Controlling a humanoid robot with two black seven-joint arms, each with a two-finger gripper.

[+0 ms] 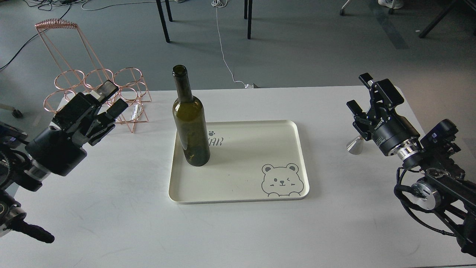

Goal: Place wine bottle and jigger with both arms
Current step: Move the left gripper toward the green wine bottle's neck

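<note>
Jigger: shiny steel, only one cone visible near the desk's right edge, the rest hidden behind the right claw. Right claw: fingers apart, empty, above the jigger. Wine bottle: dark olive-green, unlabelled, upright on the left side of the cream tray, covering part of the tray's lettering. Left claw: fingers apart, empty, near the desk's far left corner, overlapping a copper wire rack.
</note>
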